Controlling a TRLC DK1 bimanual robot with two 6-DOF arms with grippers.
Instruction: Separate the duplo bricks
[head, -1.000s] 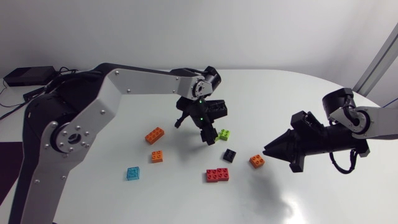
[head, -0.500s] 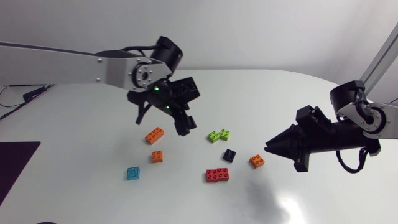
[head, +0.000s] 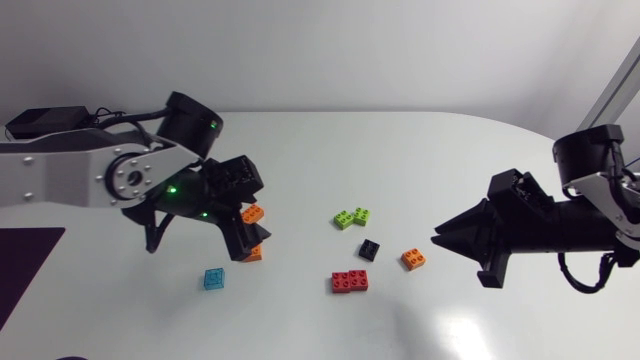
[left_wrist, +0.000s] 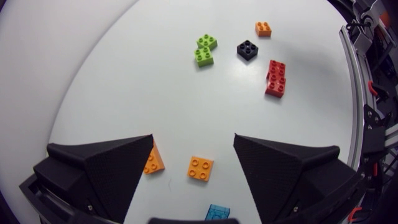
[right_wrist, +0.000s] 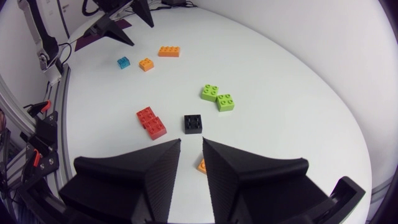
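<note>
L gripper (left_wrist: 194, 140) wide open, empty, above the small orange brick (left_wrist: 200, 168). R gripper (right_wrist: 191, 146) pinched together, empty. Green pair (head: 352, 217), mid worktop (head: 450, 150), lies side by side, not joined. Prob. next: both grippers draw back from the bricks.

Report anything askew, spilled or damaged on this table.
Nothing looks spilled or damaged. Only the two green bricks and the two red bricks stand out: each pair sits staggered, one brick against the other.

A robotics lab: left arm (head: 60, 180) and right arm (head: 588, 160) at a white table (head: 420, 150)
</note>
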